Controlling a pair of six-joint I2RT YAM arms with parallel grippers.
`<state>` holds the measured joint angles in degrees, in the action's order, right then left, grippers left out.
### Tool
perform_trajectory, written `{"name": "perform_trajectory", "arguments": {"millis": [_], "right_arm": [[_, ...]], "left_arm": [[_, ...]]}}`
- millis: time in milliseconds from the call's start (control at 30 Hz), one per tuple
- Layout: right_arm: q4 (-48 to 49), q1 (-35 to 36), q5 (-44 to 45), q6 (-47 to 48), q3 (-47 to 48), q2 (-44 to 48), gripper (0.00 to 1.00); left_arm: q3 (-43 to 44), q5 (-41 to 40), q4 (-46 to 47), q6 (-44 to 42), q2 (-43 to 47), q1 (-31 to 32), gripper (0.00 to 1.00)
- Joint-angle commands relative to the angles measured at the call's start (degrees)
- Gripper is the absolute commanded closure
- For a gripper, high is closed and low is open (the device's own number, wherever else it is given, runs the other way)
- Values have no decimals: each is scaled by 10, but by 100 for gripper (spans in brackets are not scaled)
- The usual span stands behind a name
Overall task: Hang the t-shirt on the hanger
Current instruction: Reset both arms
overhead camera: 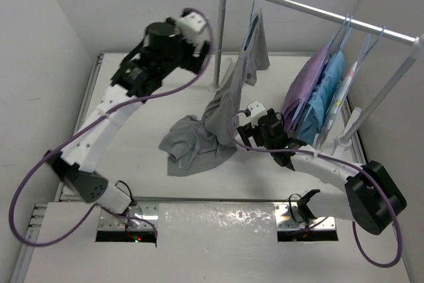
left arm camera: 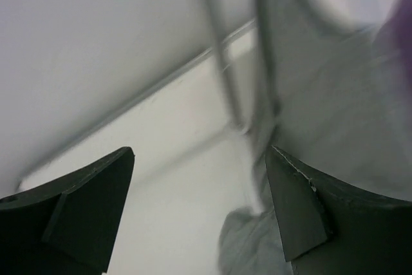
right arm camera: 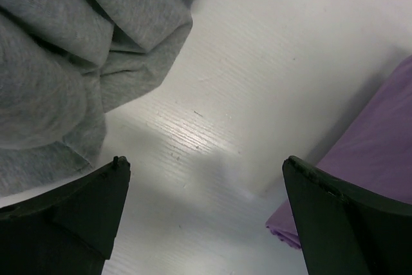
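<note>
**At the rack: draping the t-shirt (overhead camera: 199, 144) from the hanger (overhead camera: 254, 18), both grippers released**

On the rail (overhead camera: 311, 8), suspending the hanger by its hook, with the upper part of the t-shirt draped from it. Trailing the rest of the grey cloth down onto the table (overhead camera: 172, 107) and pooling it in a crumpled heap near the post (overhead camera: 220, 31). Up beside that post, holding the left gripper (left arm camera: 199, 159) with fingers spread wide and grasping nothing. Low over the table, positioning the right gripper (right arm camera: 206, 165) between the pooled t-shirt and the purple garment (right arm camera: 373, 146), likewise spread wide, empty and touching neither. Further along the rail, carrying the purple garment and the light-blue garment (overhead camera: 328, 91) side by side.
</note>
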<state>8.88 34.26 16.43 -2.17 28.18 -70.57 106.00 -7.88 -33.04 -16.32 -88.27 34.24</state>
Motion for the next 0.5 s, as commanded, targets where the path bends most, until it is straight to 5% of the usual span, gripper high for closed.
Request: {"name": "perform_trajectory", "arguments": {"millis": [0,233,467], "right_arm": [[1,-5,27,-33,10,-11,1],[22,-23,47,-59,-30,-9,1],[39,-23,81,-69,-73,2,1]], "left_arm": [[-146,27,48,17,73,-114,19],[-486,73,216,-15,157,-289,19],[-681,85,384,-43,190,-337,18]]}}
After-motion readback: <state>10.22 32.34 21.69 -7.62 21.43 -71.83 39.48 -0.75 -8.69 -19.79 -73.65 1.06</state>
